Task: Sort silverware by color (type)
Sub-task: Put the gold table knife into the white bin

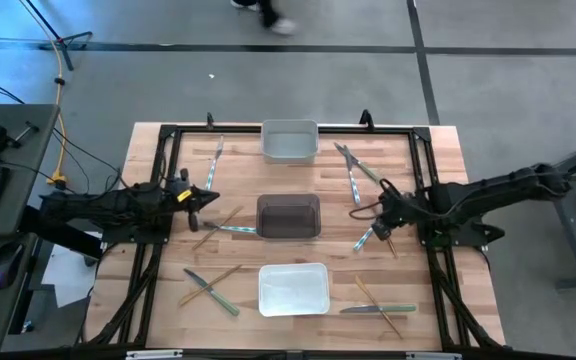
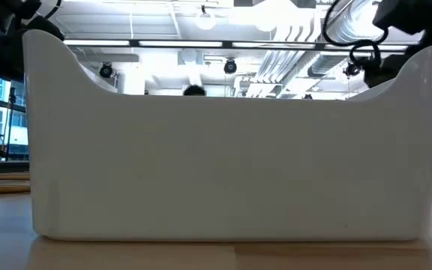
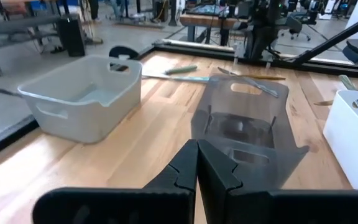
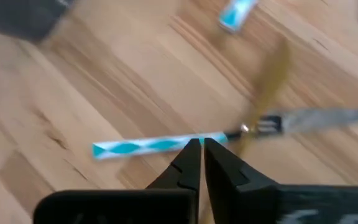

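The right gripper, fingers together, hovers over a blue-handled knife lying on the table right of the dark bin (one of three), while the left gripper is closed too

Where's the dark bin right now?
In the high view the dark bin sits mid-table, between the pale bin at the far edge and the white bin at the near edge, midway between both arms.
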`<state>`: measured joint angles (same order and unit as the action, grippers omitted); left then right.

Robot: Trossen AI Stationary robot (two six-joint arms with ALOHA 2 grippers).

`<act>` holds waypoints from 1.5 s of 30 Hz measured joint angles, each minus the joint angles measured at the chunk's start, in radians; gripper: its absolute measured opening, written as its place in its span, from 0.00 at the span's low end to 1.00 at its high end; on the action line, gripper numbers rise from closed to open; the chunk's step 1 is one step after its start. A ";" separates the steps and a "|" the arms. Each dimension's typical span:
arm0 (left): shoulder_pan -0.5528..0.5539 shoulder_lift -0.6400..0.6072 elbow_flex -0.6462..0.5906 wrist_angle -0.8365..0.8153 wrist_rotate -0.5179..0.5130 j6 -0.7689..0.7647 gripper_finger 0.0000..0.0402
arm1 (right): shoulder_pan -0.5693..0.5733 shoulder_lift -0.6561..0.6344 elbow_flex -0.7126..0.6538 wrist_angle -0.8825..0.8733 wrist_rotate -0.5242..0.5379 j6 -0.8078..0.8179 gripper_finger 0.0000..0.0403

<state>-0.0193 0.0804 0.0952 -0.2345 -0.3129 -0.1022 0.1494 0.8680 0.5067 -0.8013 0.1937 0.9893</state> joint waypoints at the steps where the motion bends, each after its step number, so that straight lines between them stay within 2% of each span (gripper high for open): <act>1: -0.002 0.010 0.000 -0.001 0.001 -0.002 0.00 | 0.016 0.011 0.009 -0.027 0.008 0.039 0.04; 5: -0.010 0.049 0.000 0.000 0.018 -0.002 0.00 | 0.053 0.069 0.013 -0.058 -0.004 0.136 0.13; 10: -0.024 0.093 0.000 -0.001 0.024 -0.019 0.00 | 0.048 0.176 0.013 -0.056 -0.052 0.166 0.24; 14: -0.030 0.123 0.000 -0.001 0.024 -0.019 0.00 | 0.026 0.267 0.013 -0.056 -0.065 0.182 0.28; 20: -0.030 0.141 0.000 0.000 0.023 -0.019 0.00 | -0.021 0.368 0.013 -0.022 -0.069 0.160 0.26; 30: -0.029 0.141 0.000 0.000 0.023 -0.018 0.00 | -0.102 0.457 0.019 0.032 -0.116 0.083 0.18; 45: -0.029 0.140 0.000 0.000 0.022 -0.017 0.00 | -0.109 0.462 0.016 0.039 -0.137 0.074 0.03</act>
<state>-0.0486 0.2207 0.0951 -0.2344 -0.2906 -0.1196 0.0402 1.3295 0.5228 -0.7619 0.0571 1.0636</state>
